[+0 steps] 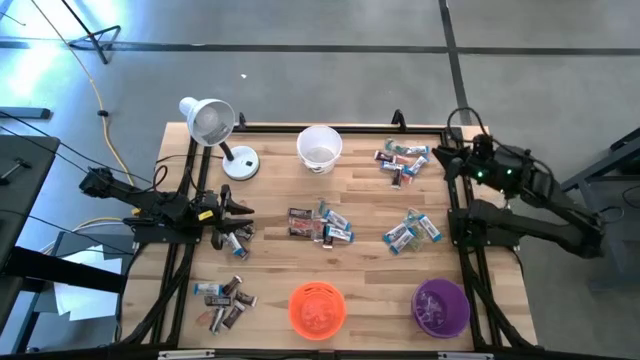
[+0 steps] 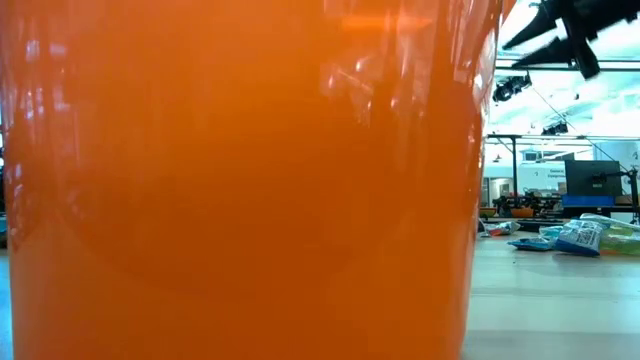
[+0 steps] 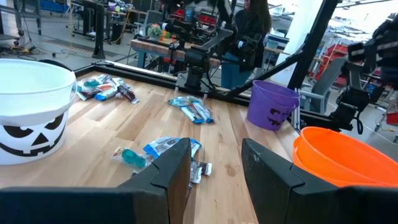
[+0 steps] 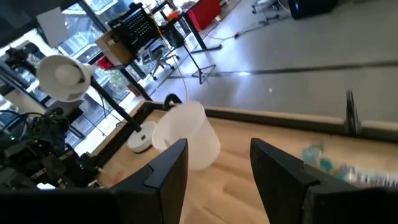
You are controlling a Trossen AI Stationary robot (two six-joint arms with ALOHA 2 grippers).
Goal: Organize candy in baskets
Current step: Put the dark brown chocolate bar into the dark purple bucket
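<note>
Orange basket [image 2: 240, 180] fills the low view, while candy [image 1: 322, 225] lies scattered mid-worktop [image 1: 270, 195]; the left claw [image 1: 240, 222], parted and empty beside one pile, could push wrappers aside if lowered badly, whereas the right claw [image 4: 214, 165] is moving parted over the table's right side.

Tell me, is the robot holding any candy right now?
No. The left gripper is open above the candy at the table's left side, with nothing between its fingers. The right gripper is open and empty too.
</note>
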